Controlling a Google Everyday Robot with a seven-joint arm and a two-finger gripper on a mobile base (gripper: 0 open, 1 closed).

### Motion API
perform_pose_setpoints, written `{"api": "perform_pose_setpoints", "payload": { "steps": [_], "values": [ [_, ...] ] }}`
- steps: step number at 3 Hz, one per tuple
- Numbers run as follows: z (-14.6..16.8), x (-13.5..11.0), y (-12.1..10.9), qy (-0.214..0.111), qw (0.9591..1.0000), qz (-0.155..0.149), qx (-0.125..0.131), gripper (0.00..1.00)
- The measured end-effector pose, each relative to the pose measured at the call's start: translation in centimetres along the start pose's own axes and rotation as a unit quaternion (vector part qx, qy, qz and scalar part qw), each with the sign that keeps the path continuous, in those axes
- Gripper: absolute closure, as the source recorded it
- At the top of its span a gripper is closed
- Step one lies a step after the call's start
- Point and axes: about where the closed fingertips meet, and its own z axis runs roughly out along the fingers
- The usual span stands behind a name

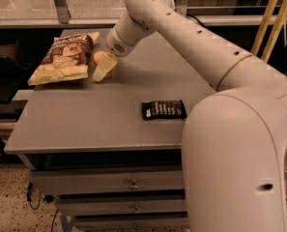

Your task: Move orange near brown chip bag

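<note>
Three things lie on the grey tabletop (85, 115): the brown chip bag (63, 58), the orange (99, 58) and a small black packet (164, 109). The brown chip bag lies flat in the upper left of the frame. Its long axis runs on a slant from lower left to upper right, with the tan-yellow edge toward the lower left and the dark brown end toward the far upper right. The orange rests on the tabletop just beside the bag's right edge, near its dark upper half; being round, it points no way in particular. The gripper (102, 70) reaches down from the pale arm (191, 42) and sits right against the orange's lower right side, tip angled toward the lower left. Whether the gripper is spread or pressed together cannot be told. The black packet lies well apart at centre frame, its long axis running left to right.
</note>
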Motion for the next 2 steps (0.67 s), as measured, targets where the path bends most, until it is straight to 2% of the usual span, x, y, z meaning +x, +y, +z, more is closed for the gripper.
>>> {"api": "perform_pose_setpoints", "payload": {
  "steps": [1,2],
  "values": [
    [0.1,0.0,0.0,0.000,1.0000,0.000,0.000,0.00],
    [-1.7,0.1,0.4,0.003,0.9996,0.004,0.027,0.00]
  ]
}}
